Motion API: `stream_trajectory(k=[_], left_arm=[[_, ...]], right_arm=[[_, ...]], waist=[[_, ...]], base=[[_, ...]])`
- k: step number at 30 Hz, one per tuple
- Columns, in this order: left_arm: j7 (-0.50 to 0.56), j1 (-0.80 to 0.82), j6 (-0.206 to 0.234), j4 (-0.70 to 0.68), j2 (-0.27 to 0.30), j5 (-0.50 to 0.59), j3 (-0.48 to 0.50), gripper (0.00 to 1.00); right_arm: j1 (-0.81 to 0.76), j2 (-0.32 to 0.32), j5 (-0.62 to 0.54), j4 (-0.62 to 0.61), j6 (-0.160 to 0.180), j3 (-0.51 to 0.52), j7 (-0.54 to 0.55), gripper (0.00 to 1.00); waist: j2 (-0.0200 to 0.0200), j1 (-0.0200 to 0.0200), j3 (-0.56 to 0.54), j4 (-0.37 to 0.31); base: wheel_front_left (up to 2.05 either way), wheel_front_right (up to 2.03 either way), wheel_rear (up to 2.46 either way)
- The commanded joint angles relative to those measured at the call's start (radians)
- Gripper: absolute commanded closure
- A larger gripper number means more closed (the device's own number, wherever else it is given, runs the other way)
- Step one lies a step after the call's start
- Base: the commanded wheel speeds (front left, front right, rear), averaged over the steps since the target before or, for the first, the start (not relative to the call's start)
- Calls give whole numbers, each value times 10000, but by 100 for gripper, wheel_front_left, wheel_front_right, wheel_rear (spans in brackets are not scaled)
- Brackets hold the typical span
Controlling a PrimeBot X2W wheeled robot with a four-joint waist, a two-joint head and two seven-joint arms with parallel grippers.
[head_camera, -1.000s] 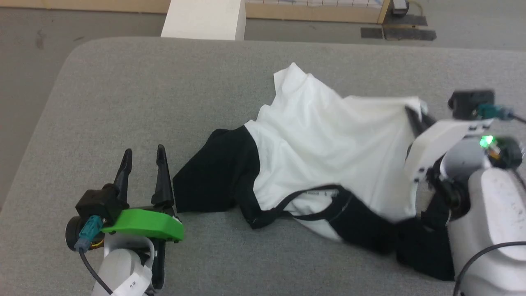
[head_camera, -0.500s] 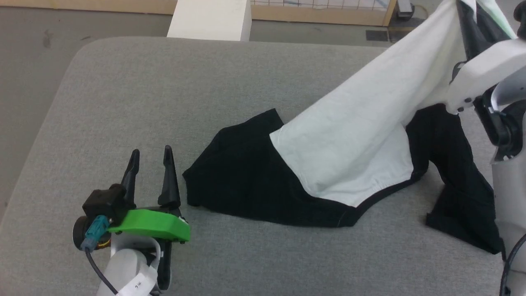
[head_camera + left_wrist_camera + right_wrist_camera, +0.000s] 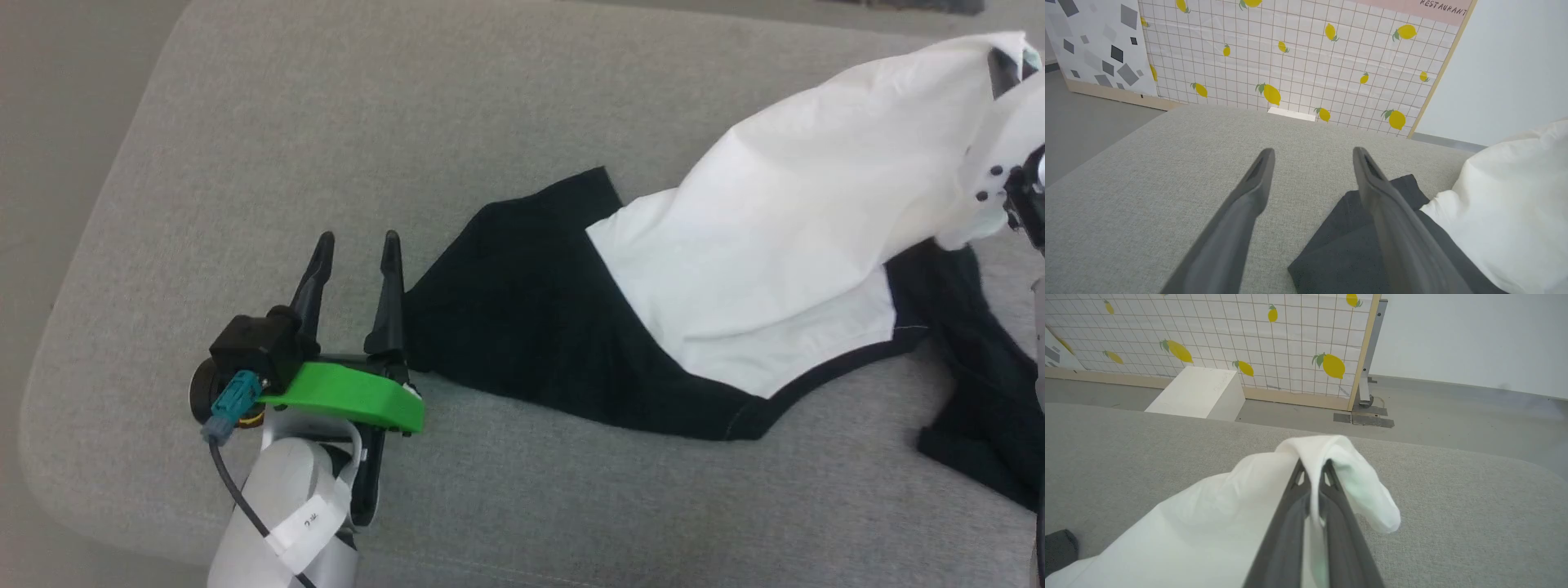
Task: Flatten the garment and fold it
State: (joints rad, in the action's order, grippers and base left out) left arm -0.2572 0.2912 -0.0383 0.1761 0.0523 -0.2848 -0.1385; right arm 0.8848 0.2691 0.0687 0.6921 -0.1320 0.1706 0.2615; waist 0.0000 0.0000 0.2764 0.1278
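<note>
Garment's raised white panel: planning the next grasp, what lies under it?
Under the raised panel of the garment show a lower white layer edged with black trim and a black sleeve. Anything deeper beneath is covered.

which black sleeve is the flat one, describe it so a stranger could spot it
On the grey cushion the shirt runs from the open left tool up to the right tool, shut on its white cloth. The flat sleeve is the black part at the shirt's left end, beside that tool's fingers; the other sleeve lies crumpled at the right.
</note>
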Motion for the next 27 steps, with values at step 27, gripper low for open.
stream_trajectory(k=[27], left_arm=[[4294,-1683,148,297,97,-708,-1496,0]], right_arm=[[-7661,-2131,903,-6278,13,-666,-3127,0]], waist=[[0,0,-1351,-1717]], base=[[0,0,0]])
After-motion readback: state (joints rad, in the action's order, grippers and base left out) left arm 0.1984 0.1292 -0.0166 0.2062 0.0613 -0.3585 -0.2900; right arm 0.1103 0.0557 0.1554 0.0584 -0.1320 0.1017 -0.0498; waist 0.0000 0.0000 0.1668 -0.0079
